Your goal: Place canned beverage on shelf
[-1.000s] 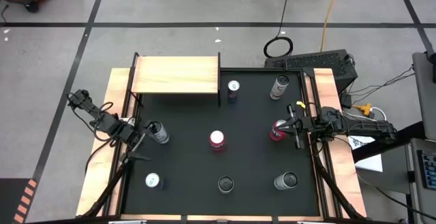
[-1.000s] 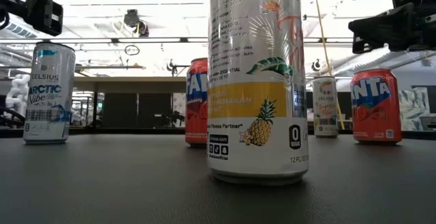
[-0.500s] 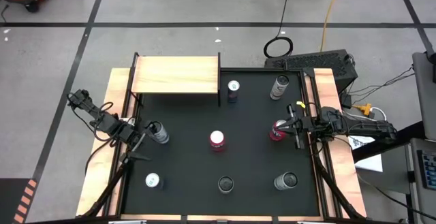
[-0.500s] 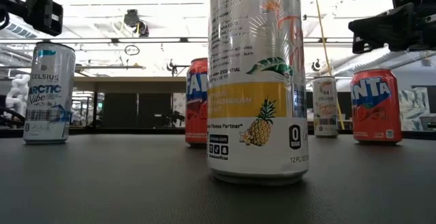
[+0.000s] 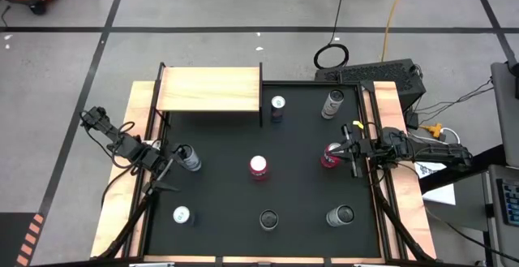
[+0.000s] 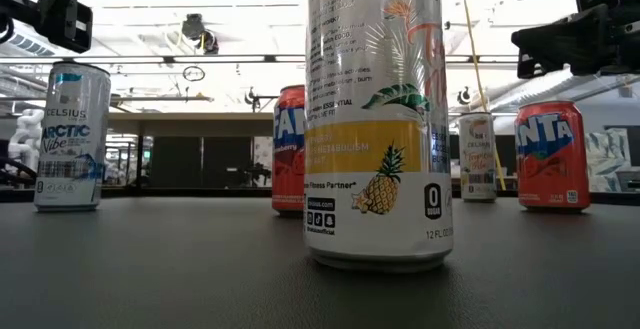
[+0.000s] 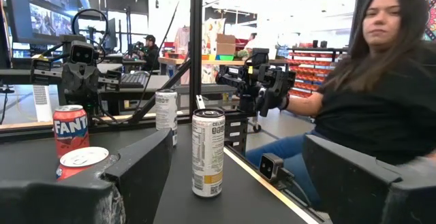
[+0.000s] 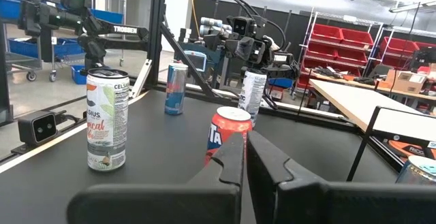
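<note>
The pale wood shelf (image 5: 209, 90) stands on its thin black frame at the far left of the black mat (image 5: 227, 194). Several cans stand upright on their bases, scattered over the mat. My left gripper (image 5: 166, 167) is open at the mat's left edge, beside and higher than a silver can (image 5: 187, 157), as the low view shows. My right gripper (image 5: 349, 152) is shut at the right edge, above and next to a red can (image 5: 331, 155). In the left wrist view a tall can (image 7: 208, 152) stands farther off between the wide-apart fingers (image 7: 139, 176).
Other cans stand along the near edge (image 5: 181, 215), (image 5: 268, 219), (image 5: 340, 215), in the middle (image 5: 259, 166) and at the far side (image 5: 278, 105), (image 5: 333, 103). Wooden strips (image 5: 122, 186) edge the mat. A person (image 7: 368, 101) sits beyond the table's near edge.
</note>
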Controlling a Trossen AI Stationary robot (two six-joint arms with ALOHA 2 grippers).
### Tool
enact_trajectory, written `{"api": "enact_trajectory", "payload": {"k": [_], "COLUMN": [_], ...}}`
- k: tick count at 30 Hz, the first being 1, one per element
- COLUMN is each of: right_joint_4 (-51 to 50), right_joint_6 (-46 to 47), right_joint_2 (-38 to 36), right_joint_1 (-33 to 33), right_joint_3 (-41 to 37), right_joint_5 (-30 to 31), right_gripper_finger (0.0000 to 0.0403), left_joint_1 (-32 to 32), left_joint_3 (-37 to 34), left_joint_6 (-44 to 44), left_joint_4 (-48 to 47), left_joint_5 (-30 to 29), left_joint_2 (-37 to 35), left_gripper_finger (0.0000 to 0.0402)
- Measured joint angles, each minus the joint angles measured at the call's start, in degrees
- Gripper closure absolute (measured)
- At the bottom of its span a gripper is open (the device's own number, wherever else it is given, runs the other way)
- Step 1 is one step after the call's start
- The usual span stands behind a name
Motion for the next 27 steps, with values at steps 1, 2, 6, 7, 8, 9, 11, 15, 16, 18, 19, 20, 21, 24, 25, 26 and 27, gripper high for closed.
{"api": "enact_trajectory", "payload": {"k": [1, 2, 6, 7, 8, 9, 11, 15, 16, 18, 19, 20, 21, 24, 25, 26, 27], "right_joint_4": [0.0, 0.0, 0.0, 0.3, 0.8, 1.3, 2.7, 2.4, 2.4, 2.3, 2.4, 2.3, 2.3, 2.9, 2.8, 3.0, 3.4], "right_joint_6": [0.0, 0.0, 3.3, 4.4, 4.8, 4.8, 5.0, 5.0, 5.0, 5.0, 5.0, 5.0, 5.0, 5.0, 5.0, 5.0, 5.0], "right_joint_2": [0.0, 0.0, 0.0, 0.0, 0.0, 0.0, 0.0, 0.0, 0.0, 0.0, 0.0, 0.0, 0.0, 0.0, 0.0, 0.0, 0.0], "right_joint_1": [0.0, 0.0, 0.0, 0.0, 0.0, 0.0, 0.0, 0.0, 0.0, 0.0, 0.0, 0.0, 0.0, 0.0, 0.0, 0.0, 0.0], "right_joint_3": [0.0, 0.0, 0.0, 0.0, 0.0, 0.0, 0.1, 1.0, 1.5, 2.0, 2.2, 2.5, 2.8, 3.7, 3.8, 3.8, 3.8], "right_joint_5": [0.0, 0.0, 0.0, 0.0, 0.0, 0.0, 0.0, -0.1, -0.1, -0.1, -0.1, -0.1, -0.1, -0.1, -0.1, -0.1, -0.1], "right_gripper_finger": [0.0403, 0.0403, 0.0403, 0.0403, 0.0403, 0.0403, 0.0403, 0.0403, 0.0403, 0.0403, 0.0403, 0.0403, 0.0403, 0.0403, 0.0403, 0.0403, 0.0403], "left_joint_1": [0.0, 0.0, 0.0, 0.0, 0.0, 0.0, 0.0, 0.0, 0.0, 0.0, 0.0, 0.0, 0.0, 0.0, 0.0, 0.0, 0.0], "left_joint_3": [0.0, 0.0, 0.0, 0.0, 0.0, 0.0, 0.0, 0.0, 0.0, 0.0, 0.0, 0.0, 0.0, 0.0, 0.0, 0.0, 0.0], "left_joint_6": [0.0, 0.0, 0.0, 0.0, 0.0, 0.0, 0.0, 0.0, 0.0, 0.0, 0.0, 0.0, 0.0, 0.0, 0.0, 0.0, 0.0], "left_joint_4": [0.0, 0.0, 0.0, 0.0, 0.0, 0.0, 0.0, 0.0, 0.0, 0.0, 0.0, 0.0, 0.0, 0.1, 0.2, 0.2, 0.2], "left_joint_5": [0.0, 0.0, 0.0, 0.0, 0.0, 0.0, 0.0, 0.0, 0.0, 0.0, 0.0, 0.0, 0.0, -0.1, -0.7, -1.6, -2.2], "left_joint_2": [0.0, 0.0, 0.0, 0.0, 0.0, 0.0, 0.0, 0.0, 0.0, 0.0, 0.0, 0.0, 0.0, 0.0, 0.0, 0.0, 0.0], "left_gripper_finger": [0.0068, 0.0068, 0.0068, 0.0068, 0.0068, 0.0068, 0.0068, 0.0068, 0.0068, 0.0068, 0.0068, 0.0068, 0.0068, 0.0068, 0.0068, 0.0068, 0.0068]}}
